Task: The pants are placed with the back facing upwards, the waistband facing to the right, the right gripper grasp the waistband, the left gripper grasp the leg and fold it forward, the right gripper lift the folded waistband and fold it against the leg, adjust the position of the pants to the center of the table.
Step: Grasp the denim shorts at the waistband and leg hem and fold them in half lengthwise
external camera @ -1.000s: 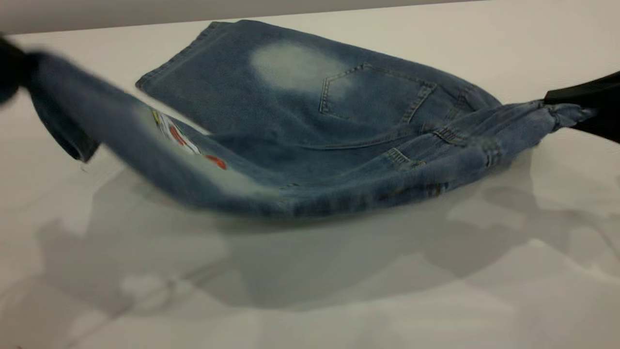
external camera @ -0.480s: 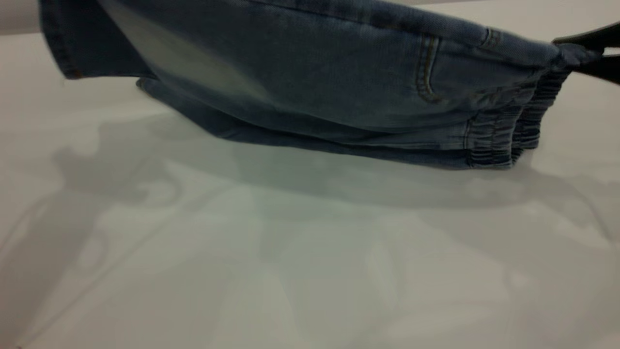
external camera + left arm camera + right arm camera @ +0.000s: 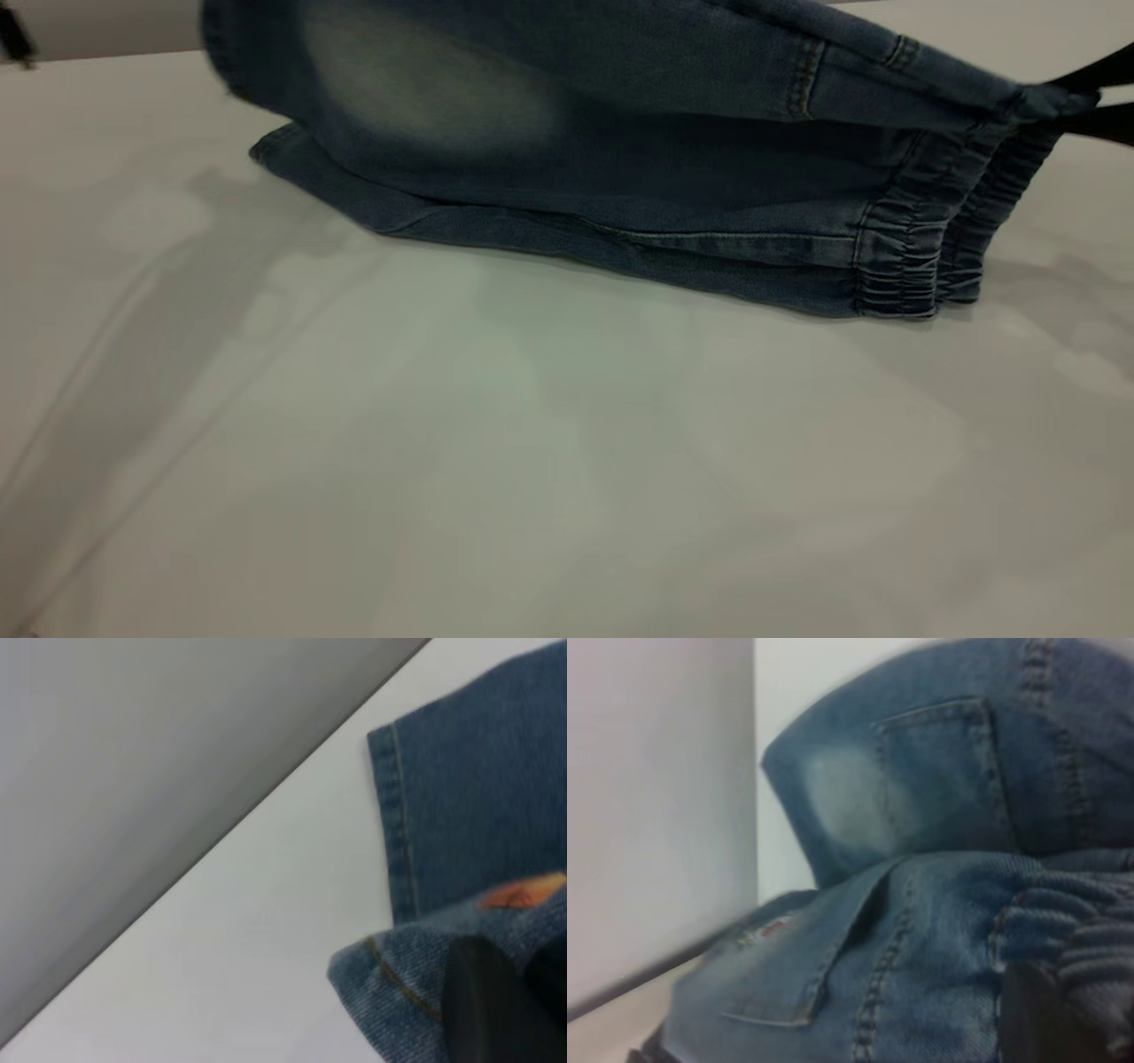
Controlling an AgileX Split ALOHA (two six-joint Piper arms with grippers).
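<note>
1. Pale grey surface [image 3: 496, 461] carries the lower half of the pants [image 3: 620, 159]; the upper half hangs lifted over it.
2. Right gripper [image 3: 1094, 102], at the right edge, has its fingers clamped on the waistband [image 3: 912, 257].
3. Left gripper [image 3: 496, 1010] has its fingers pinching the leg [image 3: 416, 983] at its hem.
</note>
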